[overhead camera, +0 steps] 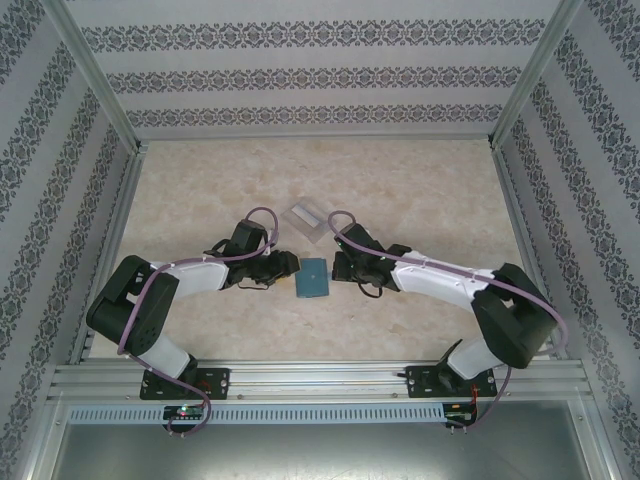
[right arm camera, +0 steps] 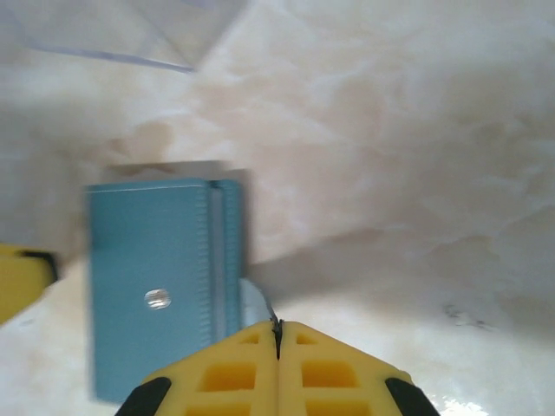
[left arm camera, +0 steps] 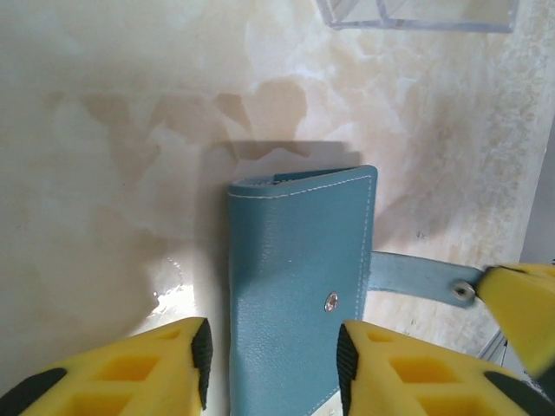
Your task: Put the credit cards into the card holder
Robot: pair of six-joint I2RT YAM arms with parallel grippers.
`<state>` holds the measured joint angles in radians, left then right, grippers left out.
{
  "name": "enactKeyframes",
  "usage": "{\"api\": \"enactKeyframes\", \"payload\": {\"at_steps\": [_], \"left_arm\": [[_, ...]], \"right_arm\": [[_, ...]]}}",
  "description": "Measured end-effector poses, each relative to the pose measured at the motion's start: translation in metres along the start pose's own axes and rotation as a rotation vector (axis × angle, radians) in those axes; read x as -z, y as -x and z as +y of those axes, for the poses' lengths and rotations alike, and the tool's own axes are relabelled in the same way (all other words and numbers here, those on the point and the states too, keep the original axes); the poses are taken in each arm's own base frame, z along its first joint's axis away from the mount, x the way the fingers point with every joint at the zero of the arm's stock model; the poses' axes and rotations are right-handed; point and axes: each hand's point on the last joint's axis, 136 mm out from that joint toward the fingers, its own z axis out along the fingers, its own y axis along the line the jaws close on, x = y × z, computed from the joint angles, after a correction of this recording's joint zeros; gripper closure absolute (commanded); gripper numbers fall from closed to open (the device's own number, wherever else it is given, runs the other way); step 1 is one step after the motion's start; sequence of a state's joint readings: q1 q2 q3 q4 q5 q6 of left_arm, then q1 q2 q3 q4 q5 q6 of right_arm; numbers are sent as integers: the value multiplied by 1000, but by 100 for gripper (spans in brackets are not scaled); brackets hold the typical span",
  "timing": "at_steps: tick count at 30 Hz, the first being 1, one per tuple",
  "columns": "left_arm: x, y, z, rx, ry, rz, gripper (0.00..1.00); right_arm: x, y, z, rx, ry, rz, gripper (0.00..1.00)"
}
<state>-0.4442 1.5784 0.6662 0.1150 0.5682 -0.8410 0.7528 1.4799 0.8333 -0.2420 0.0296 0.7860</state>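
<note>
Teal card holder (overhead camera: 312,279): lies flat and folded mid-surface, betw. the two hands; leather-look, stitched edge.
Strap (left arm camera: 412,270): undone, runs off the holder's right edge toward R hand; its snap end sits right at that hand's fingertip.
Stud (left arm camera: 331,302): bare on the cover, right of centre.
L hand (left arm camera: 270,364): released. Fingers apart, one just left of the holder's left edge, the other over its right part; no squeeze seen.
R hand (right arm camera: 277,334): clenched, pads together, and looks pinched on the strap tip at the holder's near-right.
Clear stand (overhead camera: 308,218): just far of the holder, apart from it.
Cards: can't tell if they sit in the stand or inside the fold.
Surface (overhead camera: 420,190): pale marbled, looks smooth, so the holder prob. slides easily.
Step (my read): working the strap, either to swing the cover open or to bring it back to the stud.
Doing it well: move R hand slow and low, along the strap's own arc, no jerks.
Brace: bring L hand down on the body first, else the whole holder drags right.
Grip: keep the pinch near the tip, clear of the snap.
Risk: thin strap slips out; holder twists toward the stand.
</note>
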Motion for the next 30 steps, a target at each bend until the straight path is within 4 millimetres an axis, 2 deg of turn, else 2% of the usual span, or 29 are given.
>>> {"api": "enactKeyframes", "payload": {"at_steps": [5, 10, 15, 21, 30], "left_arm": [[1, 3, -7, -21, -16, -3, 46], [1, 2, -9, -30, -28, 8, 42], [1, 0, -11, -31, -39, 21, 35], [1, -2, -13, -33, -49, 31, 32], [2, -3, -13, -33, -46, 38, 32]], "right_arm": [[21, 12, 30, 9, 126, -20, 100], [26, 12, 53, 19, 212, -8, 100], [29, 12, 67, 3, 281, 8, 100], [37, 15, 86, 12, 372, 1, 100], [41, 17, 94, 20, 413, -7, 100]]}}
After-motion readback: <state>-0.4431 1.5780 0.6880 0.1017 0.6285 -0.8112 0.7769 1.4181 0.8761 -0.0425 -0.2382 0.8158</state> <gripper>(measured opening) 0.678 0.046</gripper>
